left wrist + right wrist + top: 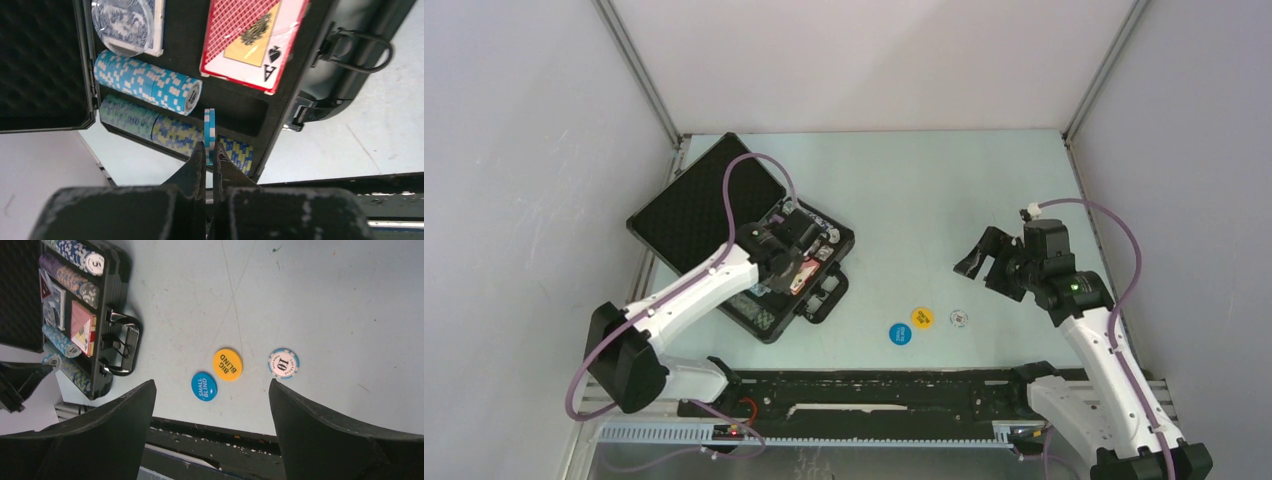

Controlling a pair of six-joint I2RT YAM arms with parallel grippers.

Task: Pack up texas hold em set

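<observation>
Left pincer (pixel 209 150) grips a blue-white chip (pixel 209 125) edge-on above the briefcase (pixel 272 122).

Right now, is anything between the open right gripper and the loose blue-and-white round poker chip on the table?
Nothing visible. The right gripper hovers open above the table; the poker chip lies flat, clear of the round yellow disc and round blue disc beside it.
</observation>
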